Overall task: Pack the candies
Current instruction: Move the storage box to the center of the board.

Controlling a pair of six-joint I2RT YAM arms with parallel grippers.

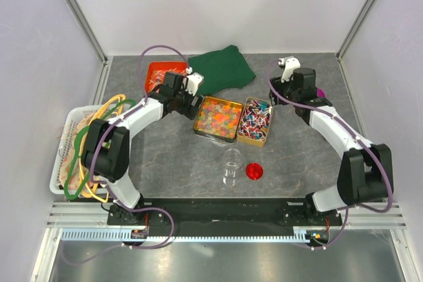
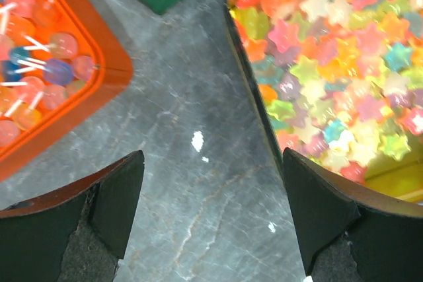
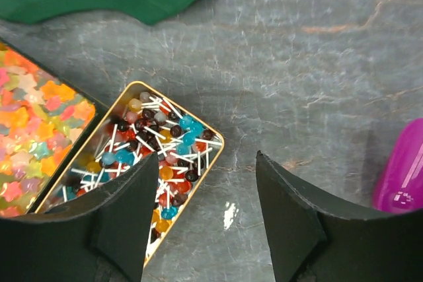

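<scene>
The candies [image 1: 218,115] are small star-shaped pieces in orange, yellow, pink and green, filling an open square tin at the table's middle. In the left wrist view they lie at the upper right [image 2: 330,64]. My left gripper [image 2: 211,163] hangs open over bare table just left of that tin, with nothing between its fingers; from above it is by the tin's far-left corner [image 1: 186,97]. My right gripper [image 3: 207,163] is open and empty over bare table right of the lollipop tin [image 3: 155,137]; seen from above it hovers at the back right [image 1: 295,88]. The candies show at the left edge [image 3: 33,137].
A gold tin of lollipops [image 1: 255,122] touches the candy tin's right side. An orange tray [image 2: 99,51] of lollipops and a green cloth [image 1: 221,69] lie behind. A clear jar [image 1: 232,165] and red lid [image 1: 254,171] sit in front. A purple object [image 3: 403,170] is far right, a white basket [image 1: 63,163] far left.
</scene>
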